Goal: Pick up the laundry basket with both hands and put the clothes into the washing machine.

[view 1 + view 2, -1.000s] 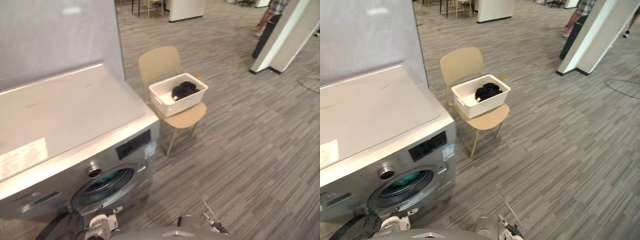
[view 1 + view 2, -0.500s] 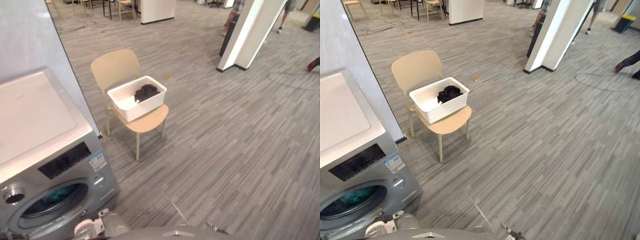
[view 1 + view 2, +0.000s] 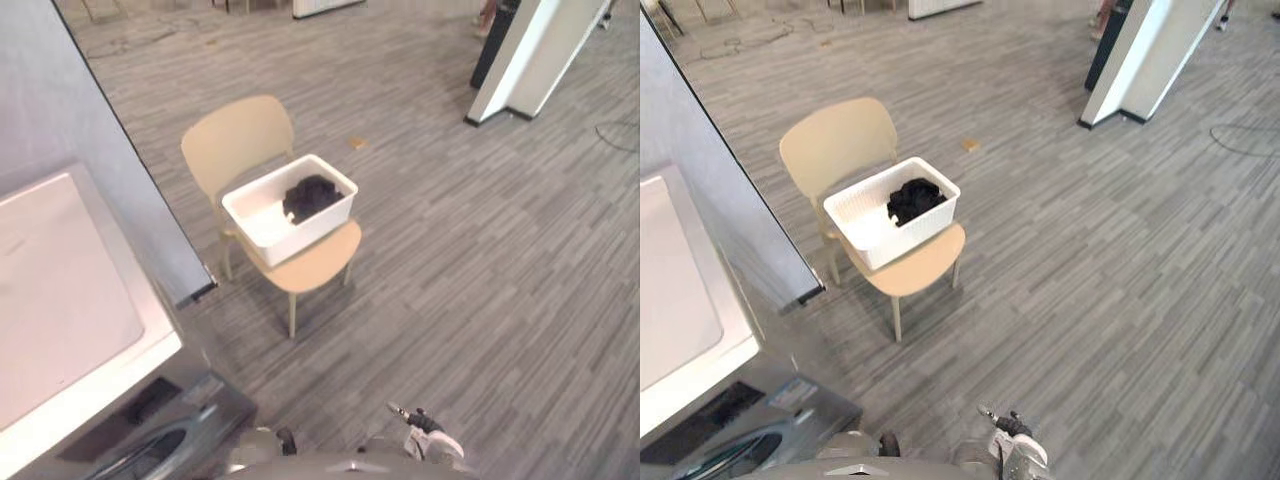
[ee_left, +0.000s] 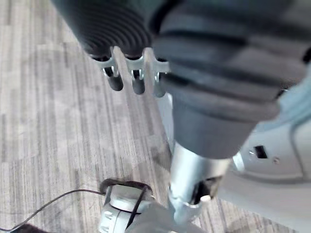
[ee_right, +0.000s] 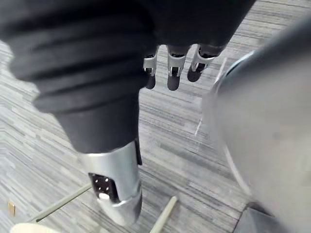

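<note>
A white laundry basket [image 3: 290,212] stands on the seat of a beige chair [image 3: 240,140], with a heap of black clothes [image 3: 310,196] in its right half. The grey washing machine [image 3: 70,330] fills the lower left corner, and the rim of its round door [image 3: 150,455] peeks in at the bottom edge. My left hand [image 4: 127,77] hangs over the carpet floor, fingers straight and holding nothing. My right hand [image 5: 170,72] hangs likewise above the floor, fingers relaxed and free. Both hands are well short of the basket.
A grey partition wall [image 3: 90,150] stands behind the machine, left of the chair. A white pillar [image 3: 530,50] rises at the top right. A small tan scrap [image 3: 357,143] lies on the floor beyond the chair. Open carpet floor [image 3: 500,280] stretches to the right.
The whole picture has shifted, so the camera has moved. The washing machine's front now sits at the bottom left edge. Chair, basket and clothes keep their places.
</note>
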You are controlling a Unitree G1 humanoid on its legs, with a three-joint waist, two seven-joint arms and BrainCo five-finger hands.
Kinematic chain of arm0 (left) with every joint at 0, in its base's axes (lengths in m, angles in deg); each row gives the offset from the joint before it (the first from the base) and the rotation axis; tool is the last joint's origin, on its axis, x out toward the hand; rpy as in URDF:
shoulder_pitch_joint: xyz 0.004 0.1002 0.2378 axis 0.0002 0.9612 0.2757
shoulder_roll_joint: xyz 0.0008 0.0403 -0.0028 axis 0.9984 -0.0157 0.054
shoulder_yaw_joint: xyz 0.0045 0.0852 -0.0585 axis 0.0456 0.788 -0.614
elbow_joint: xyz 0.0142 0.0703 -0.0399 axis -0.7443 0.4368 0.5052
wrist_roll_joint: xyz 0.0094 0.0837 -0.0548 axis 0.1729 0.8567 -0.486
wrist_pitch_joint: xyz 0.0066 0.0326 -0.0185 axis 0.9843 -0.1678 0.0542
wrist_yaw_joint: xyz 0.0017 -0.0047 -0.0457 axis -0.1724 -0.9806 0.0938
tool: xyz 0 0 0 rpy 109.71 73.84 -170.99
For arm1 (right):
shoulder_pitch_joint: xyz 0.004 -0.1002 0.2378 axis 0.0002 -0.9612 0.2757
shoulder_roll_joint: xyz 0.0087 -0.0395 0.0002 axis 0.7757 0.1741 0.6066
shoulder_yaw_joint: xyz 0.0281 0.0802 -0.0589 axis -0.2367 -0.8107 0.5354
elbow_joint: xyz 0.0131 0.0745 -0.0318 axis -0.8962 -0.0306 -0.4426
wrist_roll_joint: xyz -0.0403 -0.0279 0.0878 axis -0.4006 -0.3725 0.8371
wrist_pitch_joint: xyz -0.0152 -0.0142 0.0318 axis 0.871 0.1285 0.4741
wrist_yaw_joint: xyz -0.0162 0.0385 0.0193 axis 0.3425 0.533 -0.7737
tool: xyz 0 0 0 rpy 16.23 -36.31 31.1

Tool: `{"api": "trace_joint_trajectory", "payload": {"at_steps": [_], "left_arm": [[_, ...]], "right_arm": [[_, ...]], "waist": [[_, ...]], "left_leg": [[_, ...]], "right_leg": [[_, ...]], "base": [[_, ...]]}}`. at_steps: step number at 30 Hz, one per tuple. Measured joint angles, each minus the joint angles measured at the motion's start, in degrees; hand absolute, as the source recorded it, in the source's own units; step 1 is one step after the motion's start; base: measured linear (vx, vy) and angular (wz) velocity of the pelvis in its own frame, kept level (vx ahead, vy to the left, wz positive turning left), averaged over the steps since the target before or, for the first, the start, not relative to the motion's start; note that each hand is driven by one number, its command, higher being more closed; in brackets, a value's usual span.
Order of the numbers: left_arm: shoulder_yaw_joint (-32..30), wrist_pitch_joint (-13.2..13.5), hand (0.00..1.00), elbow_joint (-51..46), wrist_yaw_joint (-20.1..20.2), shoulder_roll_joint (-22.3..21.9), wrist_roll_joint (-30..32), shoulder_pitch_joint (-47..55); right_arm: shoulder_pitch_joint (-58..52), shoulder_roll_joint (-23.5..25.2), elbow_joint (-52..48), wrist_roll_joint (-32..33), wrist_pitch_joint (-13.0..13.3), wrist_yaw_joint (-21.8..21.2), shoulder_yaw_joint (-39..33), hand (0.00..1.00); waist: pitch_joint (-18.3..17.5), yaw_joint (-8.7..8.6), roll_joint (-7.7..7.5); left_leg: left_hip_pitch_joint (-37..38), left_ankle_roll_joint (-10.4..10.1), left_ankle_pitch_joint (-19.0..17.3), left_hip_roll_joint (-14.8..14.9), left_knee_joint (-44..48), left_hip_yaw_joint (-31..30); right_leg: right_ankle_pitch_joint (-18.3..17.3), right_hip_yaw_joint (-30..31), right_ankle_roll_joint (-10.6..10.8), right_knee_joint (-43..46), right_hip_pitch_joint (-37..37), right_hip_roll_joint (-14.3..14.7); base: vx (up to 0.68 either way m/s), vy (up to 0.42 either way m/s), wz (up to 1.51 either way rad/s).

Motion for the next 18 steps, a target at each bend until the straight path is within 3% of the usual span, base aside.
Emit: {"api": "trace_joint_trajectory", "payload": {"at_steps": [1,3,5,7,8,10,11,12,13,15,17,18], "left_arm": [[0.02,0.3,0.0,-0.48,0.01,-0.25,-0.03,-0.89],[-0.68,0.31,0.0,-2.0,0.03,-1.1,-0.02,-2.36],[-1.78,0.35,0.0,-2.21,-0.15,-1.79,-0.02,-4.71],[-2.54,0.73,0.0,-2.27,-0.22,-2.54,0.03,-6.4],[-3.51,1.0,0.0,-2.92,-0.25,-2.97,0.07,-6.85],[-4.15,1.35,0.0,-4.63,-0.19,-3.48,0.24,-6.14],[-5.47,1.4,0.0,-5.29,-0.23,-3.28,0.25,-4.86],[-6.66,1.15,0.0,-5.03,-0.52,-4.27,0.21,-3.69],[-7.51,1.1,0.0,-4.97,-0.65,-4.86,0.14,-2.91],[-9.15,0.99,0.0,-5.8,-0.71,-6.39,0.08,-3.9],[-8.88,1.2,0.0,-6.87,-0.65,-6.94,0.01,-4.14],[-7.1,1.34,0.0,-6.91,-0.68,-5.99,0.02,-4.14]], "right_arm": [[-0.25,-0.02,0.87,0.0,-0.02,-0.12,-1.85,0.0],[-1.37,-0.17,0.23,0.11,0.15,-0.26,-5.1,0.0],[-2.97,-0.03,-1.23,0.09,0.14,-0.2,-7.74,0.0],[-3.77,0.2,-1.32,0.1,0.08,-0.13,-9.92,0.0],[-4.59,0.42,-1.02,0.09,-0.25,0.16,-10.47,0.0],[-6.06,0.85,-0.01,0.11,-0.61,0.15,-10.78,0.0],[-7.34,1.28,1.22,0.16,-0.62,0.19,-10.81,0.0],[-7.79,0.22,1.53,0.05,-0.73,0.21,-10.27,0.0],[-8.08,-0.4,1.56,0.03,-0.7,0.2,-9.97,0.0],[-7.98,-0.94,2.17,0.11,-1.18,0.21,-10.29,0.0],[-7.98,-1.53,2.2,0.25,-1.35,0.25,-10.94,0.0],[-7.33,-1.74,1.99,0.34,-1.27,0.27,-10.92,0.0]], "waist": [[0.14,-0.7,0.44],[0.31,-0.48,0.98],[0.48,-0.53,1.54],[0.04,-0.72,2.0],[-0.27,-1.28,1.92],[-1.06,-1.78,1.29],[-2.26,-1.55,0.08],[-3.44,-1.45,1.45],[-4.31,-1.39,2.36],[-5.09,-2.19,3.61],[-4.72,-1.54,4.37],[-4.69,-1.14,3.98]], "left_leg": [[1.53,-0.01,0.02,0.02,-0.86,-2.59],[3.42,-0.37,0.23,0.26,-2.2,-4.99],[4.43,-0.98,-0.12,1.14,-2.25,-8.7],[4.3,-3.48,-1.62,2.98,-1.24,-12.18],[3.26,-5.75,-3.48,4.37,0.43,-15.16],[3.47,-8.75,-7.8,7.14,3.56,-19.02],[4.3,-11.06,-9.41,9.11,4.09,-20.55],[4.74,-12.38,-9.63,13.24,4.23,-21.96],[3.93,-12.16,-8.06,14.5,4.88,-22.31],[-3.85,-5.07,0.28,16.8,15.21,-21.66],[-10.52,-5.16,3.49,18.43,27.51,-17.64],[-12.53,-5.1,3.39,19.53,32.5,-11.26]], "right_leg": [[-1.95,-0.58,-3.04,1.31,-2.44,-0.43],[-3.82,-0.38,-6.23,-2.02,-5.62,-2.7],[-4.3,3.49,-7.31,-12.51,-6.68,-3.9],[-2.6,11.11,-8.45,-27.04,-6.03,-3.65],[0.25,15.61,-8.27,-34.87,-3.73,-3.47],[3.33,16.21,-3.64,-35.9,-1.39,-3.89],[1.46,12.75,-0.53,-35.6,-0.13,-3.89],[-3.61,8.55,-1.55,-32.63,0.29,-1.31],[-5.24,7.3,-2.53,-31.54,0.07,-0.16],[-7.42,0.47,-5.55,-31.57,2.93,0.58],[-7.11,-4.09,-7.59,-34.45,7.15,1.16],[-6.39,-6.32,-8.74,-37.03,9.4,1.35]], "base": [[0.33,-0.078,0.84],[0.27,-0.108,0.81],[0.29,-0.231,0.89],[0.22,-0.328,0.97],[0.19,-0.461,1.22],[0.26,-0.597,1.05],[0.31,-0.646,0.57],[0.3,-0.621,0.55],[0.28,-0.582,0.68],[0.28,-0.563,1.19],[0.21,-0.445,1.01],[0.21,-0.408,0.75]]}}
